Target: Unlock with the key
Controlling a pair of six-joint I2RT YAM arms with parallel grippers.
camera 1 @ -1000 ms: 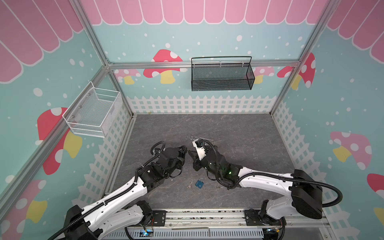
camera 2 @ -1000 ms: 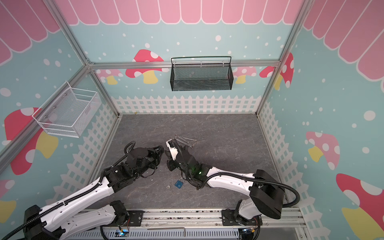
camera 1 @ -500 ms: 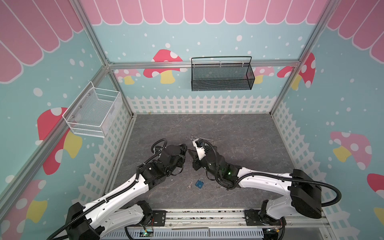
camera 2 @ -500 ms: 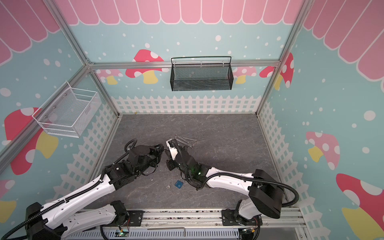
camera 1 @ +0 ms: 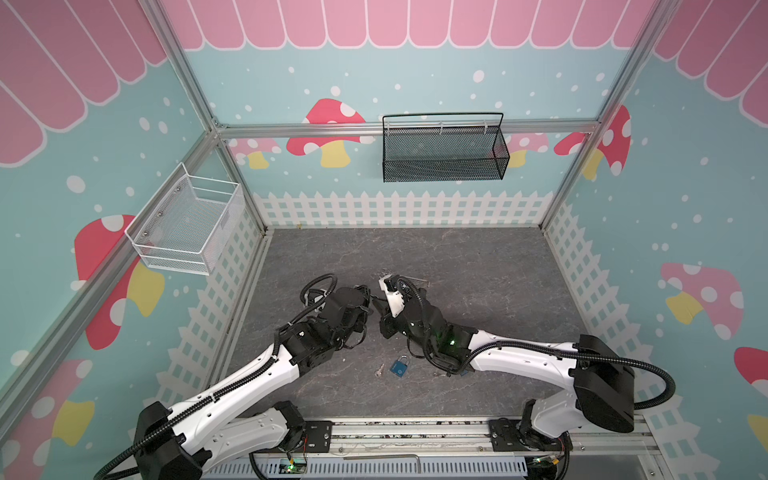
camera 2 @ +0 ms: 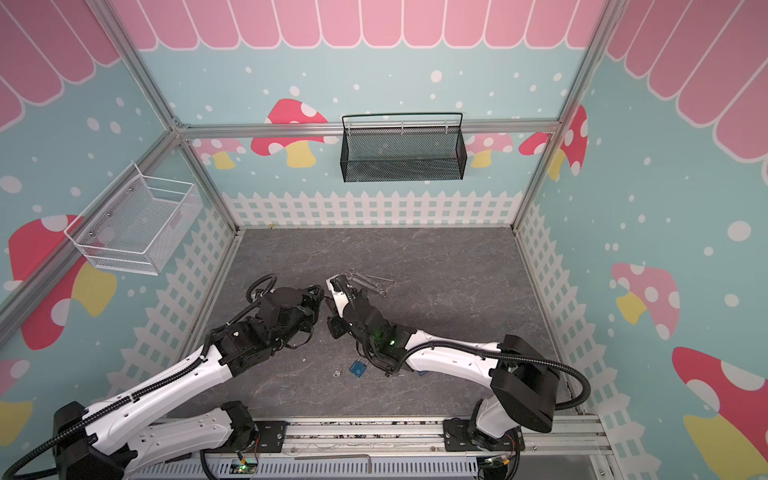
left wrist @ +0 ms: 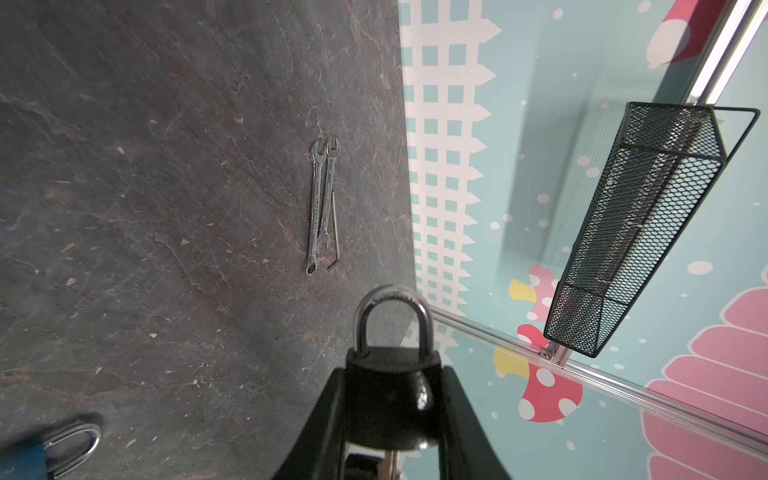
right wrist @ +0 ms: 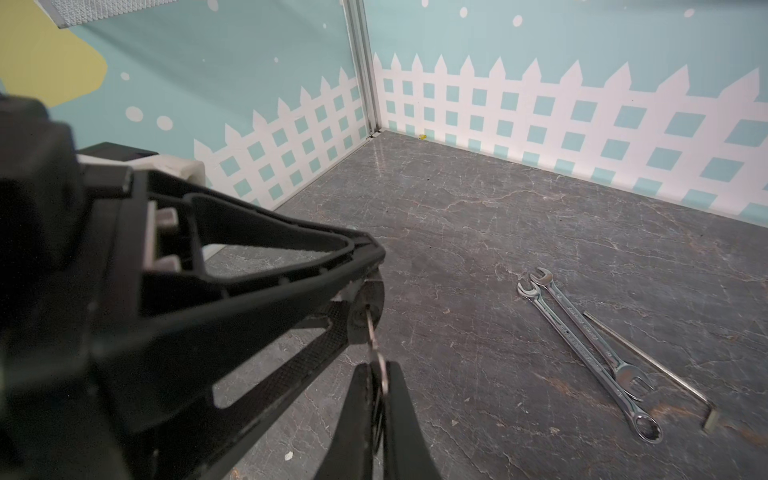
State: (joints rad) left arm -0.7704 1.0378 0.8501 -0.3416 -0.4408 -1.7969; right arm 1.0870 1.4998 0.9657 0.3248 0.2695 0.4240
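Grey floor [camera 1: 457, 266] | left hand [left wrist: 392, 372] clamps black padlock [left wrist: 390, 399] | right hand [right wrist: 379, 370] pinches key [right wrist: 371, 328], tip in padlock

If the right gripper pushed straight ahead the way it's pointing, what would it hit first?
Probably the black padlock held in the left gripper; the key in the right gripper reaches its keyhole end.
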